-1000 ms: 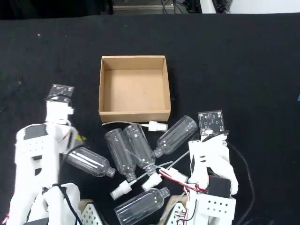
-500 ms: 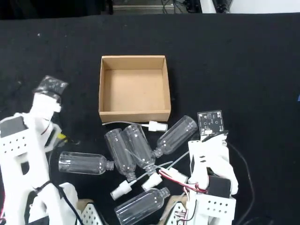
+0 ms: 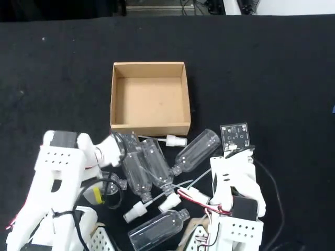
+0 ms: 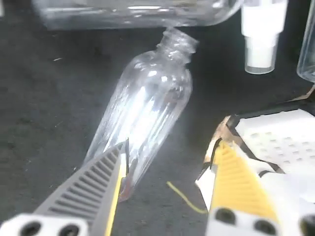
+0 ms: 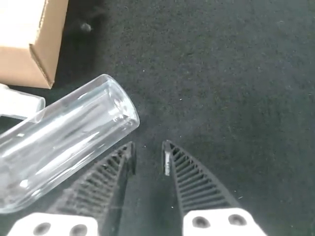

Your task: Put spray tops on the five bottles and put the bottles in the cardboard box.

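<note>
All five bottles (image 3: 198, 150) lie on their sides on the black counter (image 3: 272, 78), bunched just in front of the cardboard box (image 3: 111, 99) and outside it. None of them wears a top. Four loose spray tops (image 3: 135, 212) are scattered among them. One with a long tube rests close to the box's front wall, and the other three sit between the lower bottles.

The leftmost bottle (image 4: 147, 108) is the one you are working on. In the high view it is mostly covered by the left arm (image 3: 60, 172). Its open neck points at the side of a neighbouring bottle (image 4: 133, 12) and nearly meets it, and a spray top (image 4: 258, 34) stands off to one side. Your left fingers (image 4: 98, 182) are spread wide around its base end. One finger lies right against the bottle's wall and the other stands apart from it, so nothing is clamped.

Your right arm (image 3: 235, 178) sits at the near edge of the counter. The right fingers (image 5: 192, 182) are only narrowly parted, with nothing but bare counter between them. They are just beside the flat bottom of the rightmost bottle (image 5: 64, 137), with a corner of the box beyond it.
</note>
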You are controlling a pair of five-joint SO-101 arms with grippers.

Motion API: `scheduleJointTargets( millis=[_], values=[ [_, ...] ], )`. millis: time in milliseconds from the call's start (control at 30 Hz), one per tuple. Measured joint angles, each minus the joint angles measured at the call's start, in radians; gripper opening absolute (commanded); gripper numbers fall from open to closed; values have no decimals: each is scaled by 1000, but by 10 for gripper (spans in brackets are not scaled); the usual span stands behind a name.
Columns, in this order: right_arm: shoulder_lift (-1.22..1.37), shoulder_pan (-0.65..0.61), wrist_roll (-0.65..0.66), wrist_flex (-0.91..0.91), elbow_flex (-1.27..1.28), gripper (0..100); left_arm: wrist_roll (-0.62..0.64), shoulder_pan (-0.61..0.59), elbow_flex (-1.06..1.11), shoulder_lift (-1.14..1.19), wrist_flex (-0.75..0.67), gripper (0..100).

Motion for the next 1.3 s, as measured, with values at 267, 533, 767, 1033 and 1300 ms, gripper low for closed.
scheduleJointTargets(
  millis=[267, 533, 767, 1033, 1300],
  values=[
    [0, 0, 0, 0, 0, 89, 0, 11, 124, -3, -219, 265],
    [0, 0, 0, 0, 0, 89, 0, 11, 292, -2, -434, 262],
    [0, 0, 0, 0, 0, 89, 0, 11, 301, -2, -451, 236],
    [0, 0, 0, 0, 0, 89, -9, -71, 238, -2, -364, 114],
    [0, 0, 0, 0, 0, 89, -121, -396, 66, 5, -318, 113]
  ],
)
